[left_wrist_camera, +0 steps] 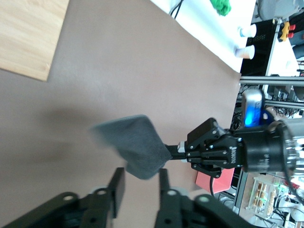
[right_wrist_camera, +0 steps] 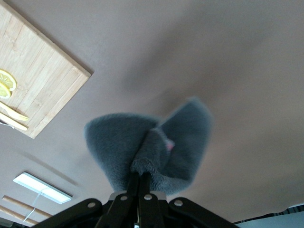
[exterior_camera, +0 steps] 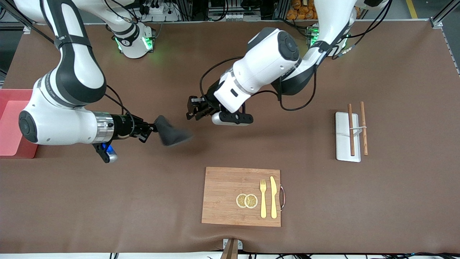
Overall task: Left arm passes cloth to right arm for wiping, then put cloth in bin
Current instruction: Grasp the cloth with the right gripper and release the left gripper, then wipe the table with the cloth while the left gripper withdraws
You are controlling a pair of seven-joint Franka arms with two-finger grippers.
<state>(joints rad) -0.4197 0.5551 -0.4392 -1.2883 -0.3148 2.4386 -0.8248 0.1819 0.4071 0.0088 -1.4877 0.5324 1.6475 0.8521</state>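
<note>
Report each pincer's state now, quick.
Left pincer: open, holding nothing, over bare table beside the cloth.
Right pincer: shut on the cloth, holding it up over the table.

Brown cloth-covered table (exterior_camera: 395, 201) fills nearly the whole front view, with faint creases along the edge nearest the front camera. Metal frame rails (exterior_camera: 444, 14) at the corner by the left arm's base. Along the edge by the bases: a rack with cables and a power strip (exterior_camera: 158, 9), orange packets (exterior_camera: 302, 9), grey floor with a yellow line (exterior_camera: 411, 7). Even overhead light, soft shadows. Left wrist view shows white cups (left_wrist_camera: 247, 40) on a white surface.
</note>
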